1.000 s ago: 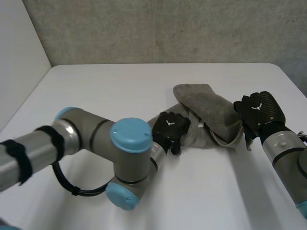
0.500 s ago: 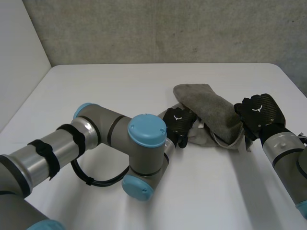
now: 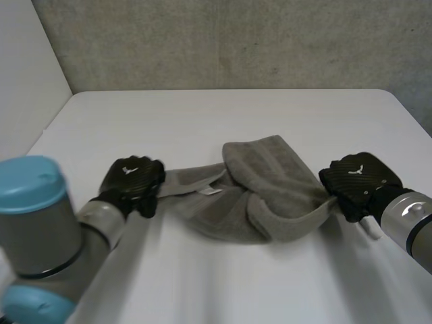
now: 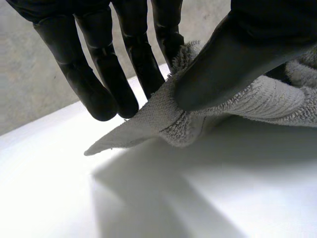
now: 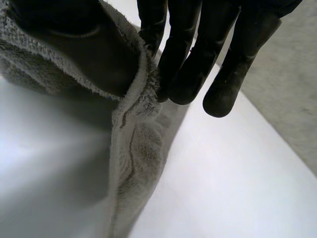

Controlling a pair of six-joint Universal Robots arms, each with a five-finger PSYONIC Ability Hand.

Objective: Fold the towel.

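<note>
While the towel (image 3: 260,202) is held at both ends, it lies bunched and partly doubled over itself in the middle of the white surface (image 3: 202,115). One end is pinched by the left hand (image 3: 133,182). In the left wrist view, the cloth edge is clamped between the thumb (image 4: 237,59) and the straight fingers (image 4: 99,74), and a free corner points out beneath the fingertips. The opposite end is pinched by the right hand (image 3: 354,182) in the same manner, with the hem trapped between thumb and fingers.

The step in hand is judged to be spreading the towel flat before any fold is made. For a good result, both pinches should be held firmly while the hands are drawn apart evenly, so that the overlapped middle is pulled out. The cloth should be kept low, close to the surface. Tension should be applied gradually, because a sudden pull is likely to let the thick terry slip from a pinch.
</note>
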